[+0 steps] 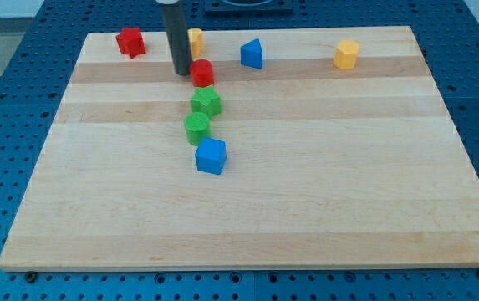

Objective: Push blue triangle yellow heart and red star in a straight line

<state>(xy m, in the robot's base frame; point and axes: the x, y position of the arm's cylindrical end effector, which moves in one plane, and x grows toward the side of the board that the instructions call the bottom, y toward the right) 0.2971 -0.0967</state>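
Note:
The blue triangle (252, 53) sits near the view's top, right of centre. The yellow heart (195, 40) is partly hidden behind my rod, near the top edge. The red star (130, 41) sits at the top left of the board. My tip (180, 72) rests on the board just left of a red cylinder (202, 73), below the yellow heart and between the red star and the blue triangle.
A green block (206, 102), a green cylinder (196, 128) and a blue cube (211, 155) run in a column below the red cylinder. A yellow hexagonal block (346, 54) sits at the top right. The wooden board (247, 209) lies on a blue perforated table.

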